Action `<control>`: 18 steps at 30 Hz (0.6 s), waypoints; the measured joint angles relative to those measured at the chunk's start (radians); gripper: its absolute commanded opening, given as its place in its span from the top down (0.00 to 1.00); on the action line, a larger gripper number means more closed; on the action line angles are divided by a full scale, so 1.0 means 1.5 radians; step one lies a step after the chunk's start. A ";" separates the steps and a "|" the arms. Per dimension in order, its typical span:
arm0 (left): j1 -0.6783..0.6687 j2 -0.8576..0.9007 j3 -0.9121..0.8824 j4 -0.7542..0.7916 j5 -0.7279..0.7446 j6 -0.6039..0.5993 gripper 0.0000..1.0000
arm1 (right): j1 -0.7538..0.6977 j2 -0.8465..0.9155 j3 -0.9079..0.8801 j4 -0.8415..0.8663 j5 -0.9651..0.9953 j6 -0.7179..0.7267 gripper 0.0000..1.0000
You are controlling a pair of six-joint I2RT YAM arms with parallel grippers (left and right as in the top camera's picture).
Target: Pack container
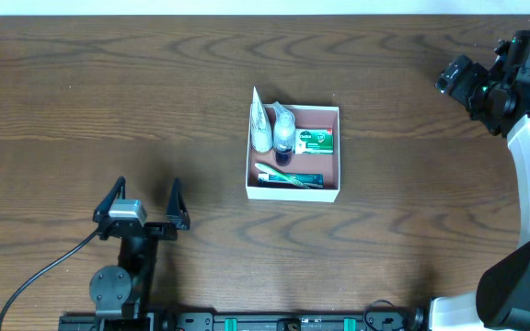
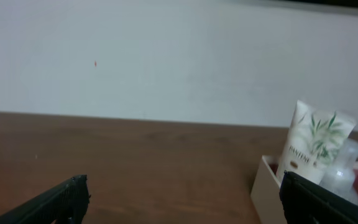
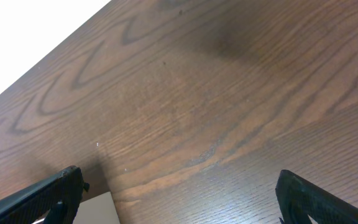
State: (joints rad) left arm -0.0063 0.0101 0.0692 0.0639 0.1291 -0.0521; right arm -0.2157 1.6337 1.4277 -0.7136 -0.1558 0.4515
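**Both pincers open and empty, box looks loaded**

Left pincer [image 2: 184,188]: its own fingers fill the bottom corners of its wrist view, spread wide, nothing between them. It sits low at the lower left of the overhead frame, well apart from the box. Right pincer [image 3: 179,190]: same story, spread wide, only bare table [image 1: 81,92] under it, parked at the upper right of the overhead frame.

Container [image 1: 293,193] is at centre of the overhead frame, flat on the table, white walls, pink floor.

Contents:
- white tube [image 1: 261,119] with leaf print, upright in the upper-left corner, poking above the rim
- clear bottle [image 1: 284,129] just beside it, blue at its lower end
- green-and-white soap box [image 1: 316,141] lying flat, mid-right
- long teal pack [image 1: 291,177] along the lower wall; cannot tell what's in it

Some pink floor shows along the right wall and upper right. No loose items on the table, so packing looks about done.

Handling, my read: thin cardboard, light, walls will flex if squeezed mid-span. Pinch one wall over the rim near a corner, where it's stiffest; the right wall has free space inside for a finger. Move it level and slowly, as the upright tube looks tippy.
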 measured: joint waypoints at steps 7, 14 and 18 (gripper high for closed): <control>0.000 0.000 -0.038 -0.049 -0.001 0.000 0.02 | 0.000 0.000 0.000 0.000 0.000 0.000 0.01; 0.000 0.000 -0.036 -0.053 -0.001 0.000 0.02 | 0.000 0.000 0.000 0.000 0.000 0.000 0.01; 0.000 0.000 -0.036 -0.053 -0.001 0.000 0.02 | 0.000 0.000 0.000 0.000 0.000 0.000 0.01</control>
State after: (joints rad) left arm -0.0063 0.0105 0.0154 -0.0158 0.1276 -0.0521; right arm -0.2157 1.6337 1.4277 -0.7132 -0.1558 0.4511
